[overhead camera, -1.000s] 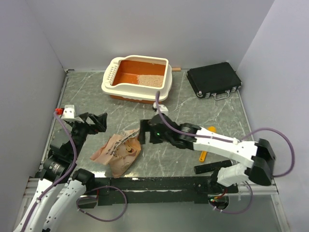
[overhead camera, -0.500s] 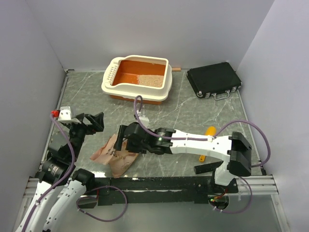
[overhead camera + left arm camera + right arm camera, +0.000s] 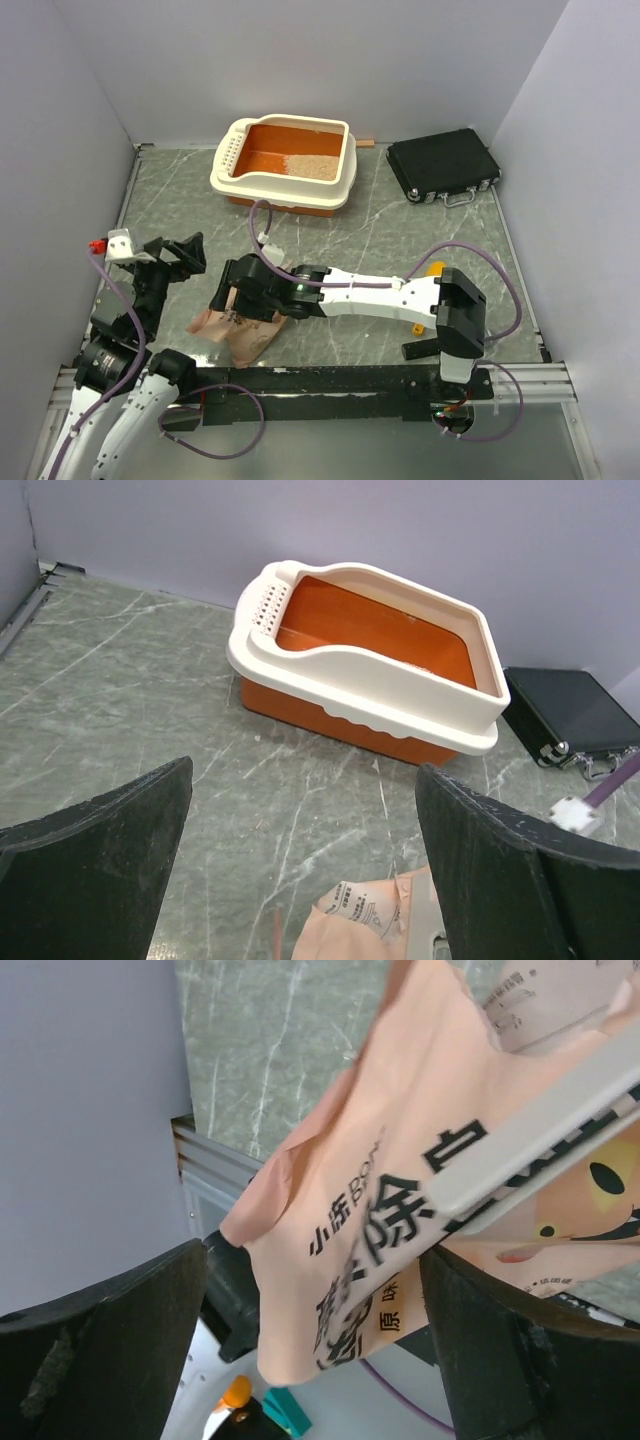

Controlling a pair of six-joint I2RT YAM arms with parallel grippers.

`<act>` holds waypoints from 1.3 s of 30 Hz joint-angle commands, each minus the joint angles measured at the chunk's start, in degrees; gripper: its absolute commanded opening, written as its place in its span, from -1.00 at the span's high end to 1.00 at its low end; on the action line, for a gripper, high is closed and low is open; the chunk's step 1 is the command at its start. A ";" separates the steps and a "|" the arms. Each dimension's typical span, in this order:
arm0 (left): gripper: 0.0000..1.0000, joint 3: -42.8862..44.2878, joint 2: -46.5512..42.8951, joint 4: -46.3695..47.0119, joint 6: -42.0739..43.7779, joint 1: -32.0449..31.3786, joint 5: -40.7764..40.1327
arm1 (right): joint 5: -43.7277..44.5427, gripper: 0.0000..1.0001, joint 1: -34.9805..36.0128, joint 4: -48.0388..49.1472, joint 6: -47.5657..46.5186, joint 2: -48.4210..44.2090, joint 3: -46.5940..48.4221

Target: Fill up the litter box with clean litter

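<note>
The litter box (image 3: 232,178), orange with a cream rim, stands at the back centre. Beige clean litter (image 3: 312,166) covers its right half. It also shows in the left wrist view (image 3: 360,670). The crumpled tan bag (image 3: 245,338) lies on the table near the front left. My right gripper (image 3: 232,296) reaches across over the bag. In the right wrist view the right gripper (image 3: 310,1260) is open, with the printed bag (image 3: 400,1210) between its spread fingers. My left gripper (image 3: 178,252) is open and empty, left of the bag. In its own view the left gripper (image 3: 303,780) faces the box, with the bag's corner (image 3: 370,920) below.
A black flat case (image 3: 443,165) lies at the back right, also in the left wrist view (image 3: 570,710). An orange-yellow scoop (image 3: 432,270) lies partly under the right arm. A black bar (image 3: 425,348) lies near the right base. Grey walls close the sides and back.
My right arm has swung left from the table's middle until its gripper is over the bag. My left gripper has drawn back a little to the left.
</note>
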 commanded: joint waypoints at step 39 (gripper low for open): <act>-0.94 -0.11 -2.86 0.22 -0.49 0.12 -2.81 | 52.46 1.00 -7.94 -40.53 36.03 -1.97 16.74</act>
